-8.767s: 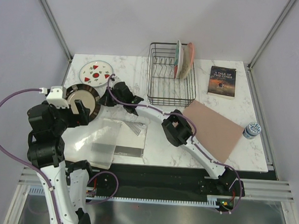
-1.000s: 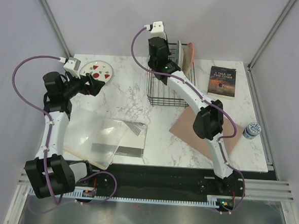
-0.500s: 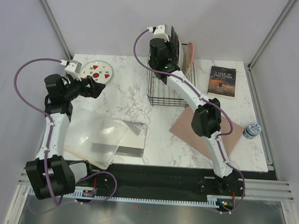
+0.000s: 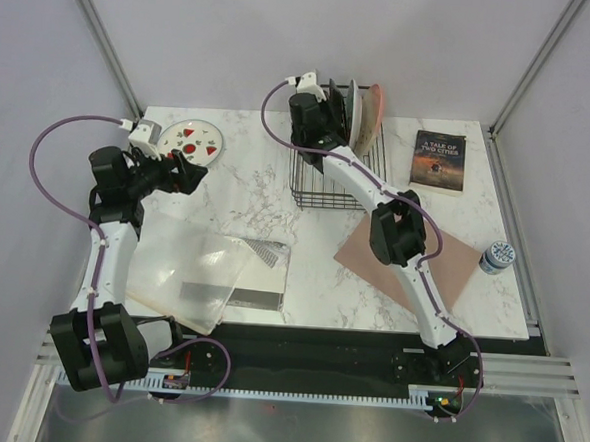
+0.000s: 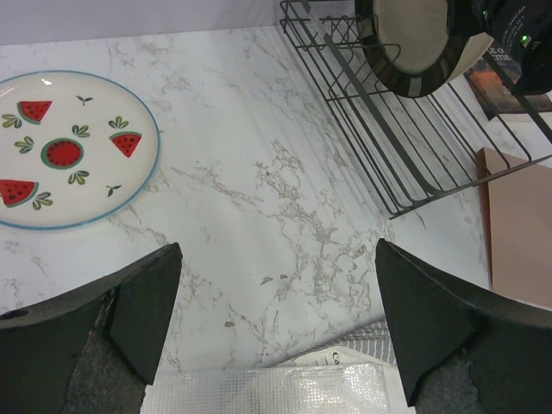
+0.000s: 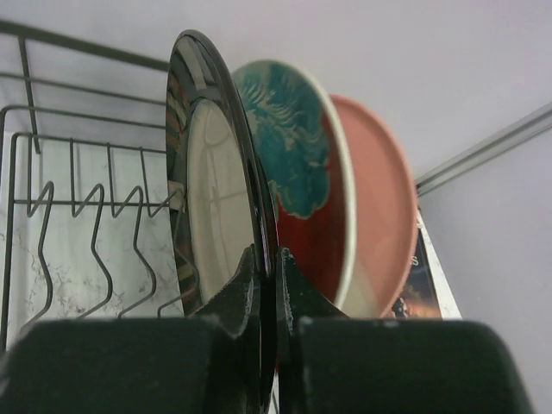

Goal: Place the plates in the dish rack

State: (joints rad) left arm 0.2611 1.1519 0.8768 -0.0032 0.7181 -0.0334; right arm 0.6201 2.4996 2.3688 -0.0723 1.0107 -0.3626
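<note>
The brown-rimmed plate (image 6: pixel 211 198), glossy with a cream centre, stood upright in the dish rack (image 4: pixel 337 189) beside the red-and-teal plate (image 6: pixel 293 155), its rim pinched by the right fingers (image 6: pixel 297 297). The left fingers (image 5: pixel 142 302) hung spread wide over the surface (image 5: pixel 259 172) near the watermelon-patterned plate (image 5: pixel 60 151).

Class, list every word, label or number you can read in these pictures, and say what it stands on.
"A TALE OF TWO CITIES": on the book cover.
Book's lower print: too small to read.
Bag: a few printed letters, too blurred to read.
Jar label: too small to read.
</note>
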